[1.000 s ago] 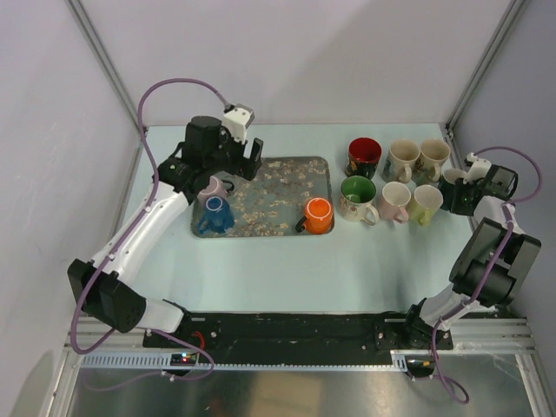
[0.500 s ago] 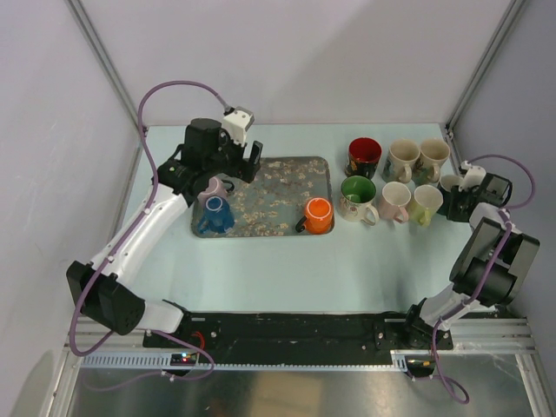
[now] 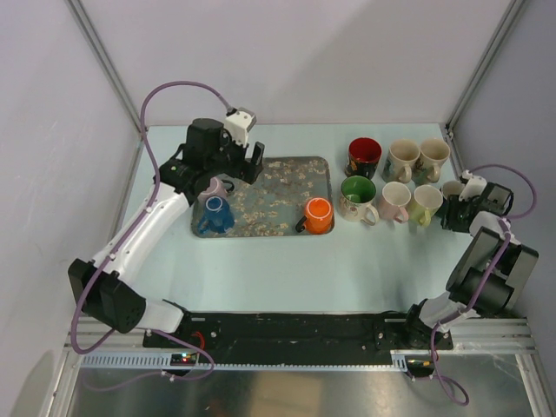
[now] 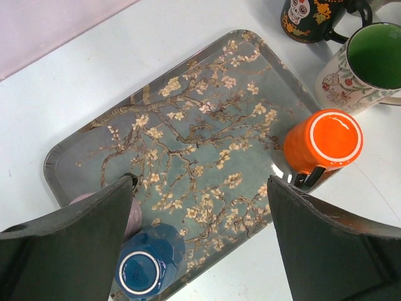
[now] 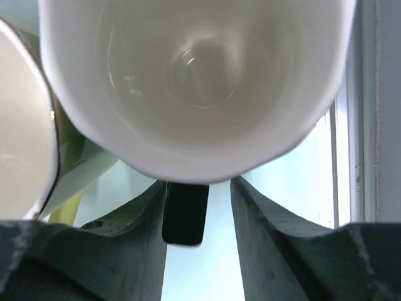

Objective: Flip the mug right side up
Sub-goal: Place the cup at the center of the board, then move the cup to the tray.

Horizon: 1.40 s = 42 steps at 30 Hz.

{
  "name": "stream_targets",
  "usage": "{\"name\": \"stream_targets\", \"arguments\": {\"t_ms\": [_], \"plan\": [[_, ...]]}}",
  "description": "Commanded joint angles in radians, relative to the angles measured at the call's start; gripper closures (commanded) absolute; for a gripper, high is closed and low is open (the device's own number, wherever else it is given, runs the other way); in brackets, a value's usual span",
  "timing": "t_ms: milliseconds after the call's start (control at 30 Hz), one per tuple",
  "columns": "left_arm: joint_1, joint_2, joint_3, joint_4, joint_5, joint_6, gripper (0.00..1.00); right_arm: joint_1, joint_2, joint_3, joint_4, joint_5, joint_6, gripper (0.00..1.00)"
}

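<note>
Standing slightly apart, the dark matte fingers (image 5: 125, 251) of the right gripper (image 5: 197, 207) flank a narrow gap just under the dark green mug with a white inside (image 5: 194, 81), a smooth glazed cylinder sitting mouth up on the pale bench (image 5: 216, 269). The left gripper (image 4: 200, 251) hangs wide open over the blossom-patterned rectangular tray (image 4: 207, 119), where the glossy orange mug (image 4: 322, 141) and blue mug (image 4: 147, 266) rest base up.

Tray (image 3: 280, 178) at left, three mugs (image 3: 318, 215) on it, mug cluster (image 3: 396, 181) to its right, lone mug (image 3: 452, 188) beyond.
</note>
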Motion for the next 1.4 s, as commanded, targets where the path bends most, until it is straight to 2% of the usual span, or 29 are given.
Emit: {"name": "stream_targets", "arguments": {"t_ms": [0,200,333,433,600,800,933,1067,1200,1267,1367], "plan": [[0.006,0.002,0.03,0.024,0.038,-0.024,0.08,-0.009,-0.077,0.0,-0.024,0.016,-0.001,0.48],[0.006,-0.022,-0.019,0.024,0.006,0.002,0.04,-0.01,-0.2,0.026,-0.2,0.085,0.024,0.19],[0.007,-0.05,-0.07,0.019,-0.059,0.055,0.01,0.001,-0.332,0.085,-0.323,0.144,0.088,0.12],[0.016,-0.051,-0.087,-0.005,-0.118,0.104,0.01,0.053,-0.429,0.15,-0.415,0.177,0.106,0.1],[0.084,-0.055,-0.091,-0.101,-0.189,0.112,0.0,0.272,-0.513,0.236,-0.476,0.148,0.064,0.1],[0.167,-0.087,-0.106,-0.215,-0.182,0.171,0.0,0.537,-0.465,0.236,-0.292,0.006,0.074,0.11],[0.278,-0.155,-0.16,-0.333,-0.129,0.251,0.01,0.763,-0.439,0.238,-0.177,-0.082,0.051,0.1],[0.404,-0.248,-0.278,-0.416,0.003,0.526,0.09,0.96,-0.398,0.238,-0.109,-0.104,0.026,0.08],[0.489,-0.302,-0.399,-0.47,0.106,0.857,0.11,1.082,-0.356,0.242,-0.071,-0.114,0.014,0.07],[0.497,-0.273,-0.428,-0.469,0.139,0.935,0.12,1.114,-0.33,0.251,-0.068,-0.108,0.021,0.06],[0.501,-0.184,-0.422,-0.431,0.2,0.94,0.15,1.128,-0.293,0.273,-0.089,-0.119,0.053,0.06]]}}
